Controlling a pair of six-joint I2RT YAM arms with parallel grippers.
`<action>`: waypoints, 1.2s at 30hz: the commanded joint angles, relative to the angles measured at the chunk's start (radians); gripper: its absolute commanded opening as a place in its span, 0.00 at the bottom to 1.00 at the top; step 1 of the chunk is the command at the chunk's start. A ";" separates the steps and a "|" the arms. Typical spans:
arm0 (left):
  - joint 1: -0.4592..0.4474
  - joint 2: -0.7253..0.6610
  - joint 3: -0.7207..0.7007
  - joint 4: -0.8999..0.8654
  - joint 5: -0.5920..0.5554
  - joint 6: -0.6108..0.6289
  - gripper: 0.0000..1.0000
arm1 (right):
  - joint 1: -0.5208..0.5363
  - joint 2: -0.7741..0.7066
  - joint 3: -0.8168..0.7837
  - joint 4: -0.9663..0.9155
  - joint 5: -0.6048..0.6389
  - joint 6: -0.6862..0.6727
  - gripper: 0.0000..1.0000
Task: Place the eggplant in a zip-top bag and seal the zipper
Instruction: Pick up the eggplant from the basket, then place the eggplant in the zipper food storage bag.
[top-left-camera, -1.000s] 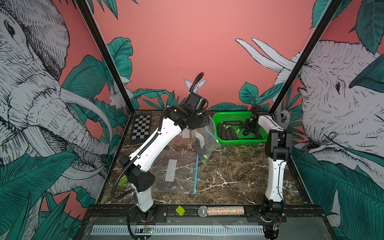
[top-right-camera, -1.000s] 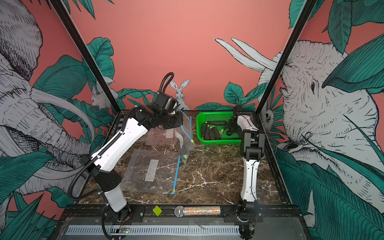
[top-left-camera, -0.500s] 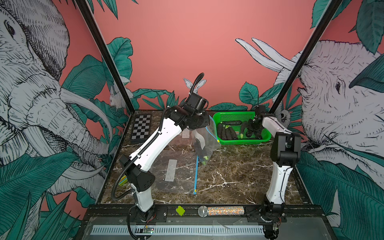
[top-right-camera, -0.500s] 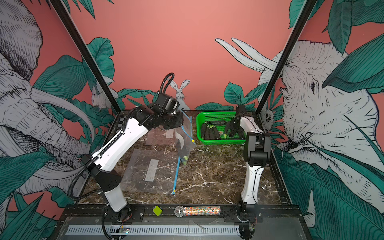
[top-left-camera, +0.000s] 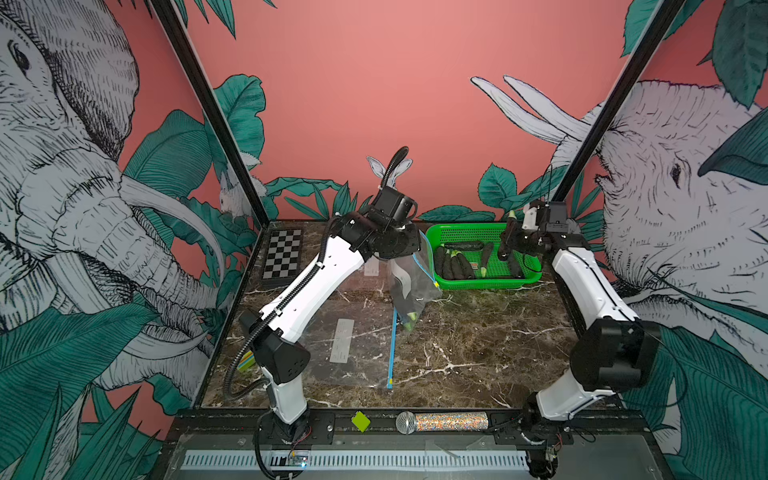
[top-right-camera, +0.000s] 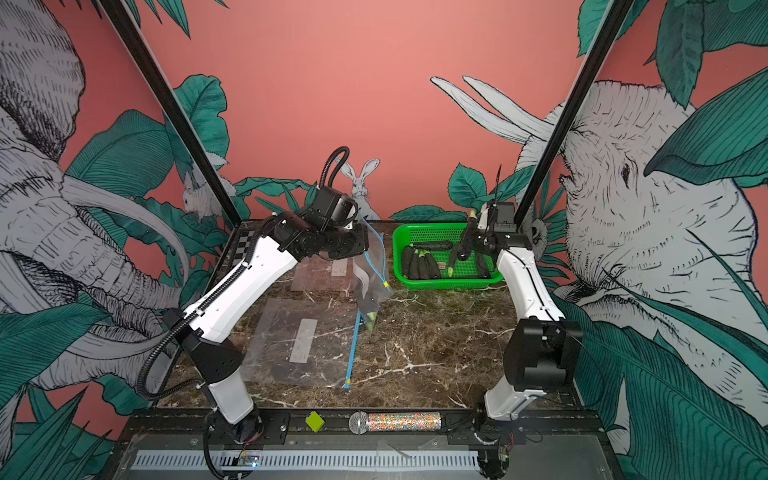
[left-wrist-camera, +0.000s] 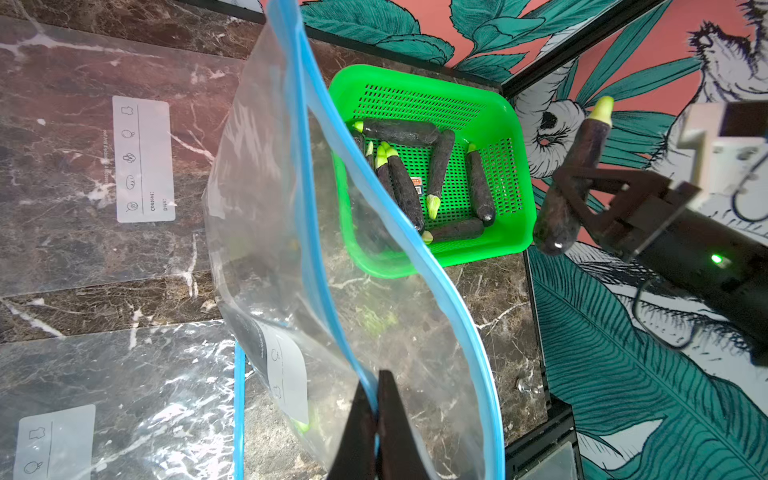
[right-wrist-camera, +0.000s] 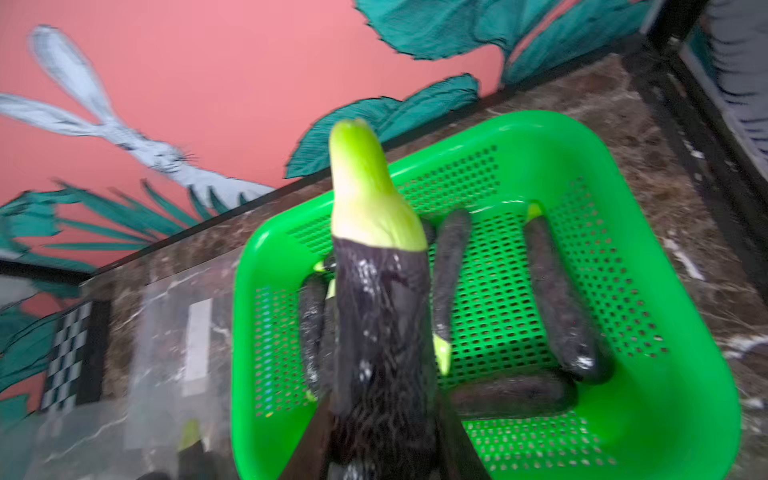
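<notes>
While the spare bags (top-left-camera: 345, 332) lie flat on the table well to the left of the basket (top-left-camera: 486, 283), the action sits closer in. Just left of the basket, the left gripper (left-wrist-camera: 376, 415) is clamped tight on one lip of the zip-top bag (left-wrist-camera: 266, 208) and holds it up off the table, so it hangs with its blue zipper tracks parted and the mouth gaping toward the basket. Low in that hanging bag a dark shape with a green tip (top-left-camera: 409, 325) shows through the plastic; it looks like an eggplant already inside, though the film blurs it.

Over to the basket itself: several more eggplants (left-wrist-camera: 405, 183) lie on its mesh floor. Above its right end, the right gripper (right-wrist-camera: 382, 436) grips an eggplant (right-wrist-camera: 382, 332) around the dark body, green stem pointing up, lifted clear of the basket.

So the pick looks done and the bag is presented open. What's left, by the look of it: carry this eggplant across from the basket to the bag's mouth, drop it in, then press the zipper closed along its whole length. No sealing has begun.
</notes>
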 joint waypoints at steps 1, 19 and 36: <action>0.008 -0.041 -0.017 0.014 0.013 -0.016 0.00 | 0.053 -0.126 -0.012 0.120 -0.129 0.014 0.17; 0.008 -0.067 -0.051 0.056 0.044 -0.044 0.00 | 0.490 -0.231 -0.092 0.544 -0.038 0.066 0.16; 0.008 -0.098 -0.058 0.052 0.047 -0.058 0.00 | 0.624 -0.106 -0.095 0.521 0.149 -0.083 0.16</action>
